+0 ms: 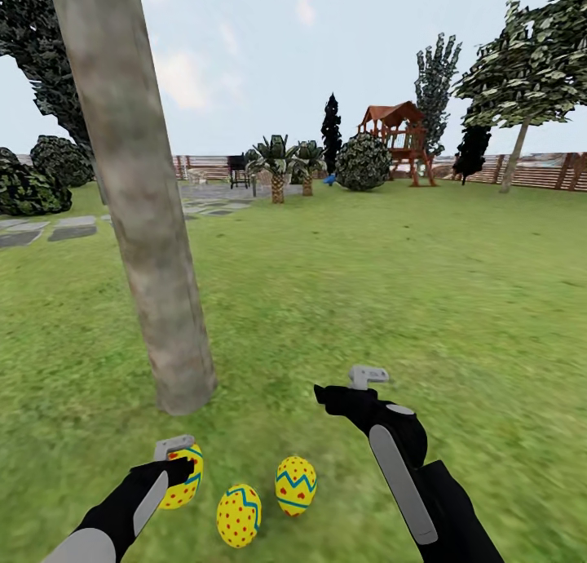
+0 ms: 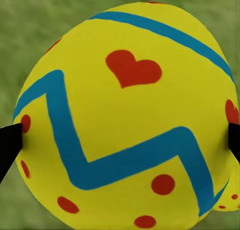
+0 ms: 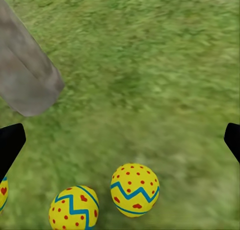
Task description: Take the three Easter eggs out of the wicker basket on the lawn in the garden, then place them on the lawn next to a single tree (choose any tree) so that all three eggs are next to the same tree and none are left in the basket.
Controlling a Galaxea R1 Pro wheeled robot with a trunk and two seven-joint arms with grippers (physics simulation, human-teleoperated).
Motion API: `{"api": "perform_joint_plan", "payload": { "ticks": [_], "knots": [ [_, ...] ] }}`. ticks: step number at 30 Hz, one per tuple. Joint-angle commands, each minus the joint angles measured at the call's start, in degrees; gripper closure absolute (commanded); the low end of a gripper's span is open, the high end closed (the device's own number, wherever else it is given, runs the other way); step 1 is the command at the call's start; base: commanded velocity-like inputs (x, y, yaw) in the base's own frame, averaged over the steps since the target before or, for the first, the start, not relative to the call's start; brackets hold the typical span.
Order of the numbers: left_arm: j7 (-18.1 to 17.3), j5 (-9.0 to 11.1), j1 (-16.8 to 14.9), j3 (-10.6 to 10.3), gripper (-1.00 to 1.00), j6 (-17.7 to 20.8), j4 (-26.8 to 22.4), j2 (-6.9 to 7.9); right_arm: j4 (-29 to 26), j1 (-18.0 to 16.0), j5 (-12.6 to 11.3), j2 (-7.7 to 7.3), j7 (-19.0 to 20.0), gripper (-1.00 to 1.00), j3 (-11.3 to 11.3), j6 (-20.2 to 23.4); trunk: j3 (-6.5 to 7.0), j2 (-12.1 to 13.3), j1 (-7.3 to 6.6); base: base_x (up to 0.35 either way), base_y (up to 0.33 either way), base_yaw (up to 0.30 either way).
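Yellow egg in the left jaws: the left gripper (image 1: 181, 458) is closing on an egg (image 2: 125, 120), black fingertips (image 2: 9, 142) pressing its two sides, low over the lawn (image 1: 367, 285).
Right jaws: the right gripper (image 1: 346, 387) is hanging wide open, holding nothing.
Other eggs: two (image 1: 239, 515) (image 1: 296, 485) are lying on grass just beside it, near the tree (image 1: 134, 188).
Handling: probably light, hard, smooth and slippery; gripping across the widest middle looks safest.

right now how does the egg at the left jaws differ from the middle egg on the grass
The left egg sits between the left gripper jaws, partly hidden behind them; the middle egg lies free on the lawn, fully visible. The left egg lies nearer the tree trunk; the middle egg nearer the robot. Both are yellow with red marks and blue zigzags.
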Motion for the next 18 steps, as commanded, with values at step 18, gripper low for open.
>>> {"api": "perform_joint_plan", "payload": {
  "ticks": [18],
  "knots": [
    [0.4, 0.6, 0.0, 0.2, 1.0, -1.3, -0.1, 0.28, -0.1, 0.0, -0.5, -0.02, -0.6, -1.0, 0.0, 0.1, -2.94, -0.2, 0.32, 0.001, 0.0, 0.0]
  ]
}}
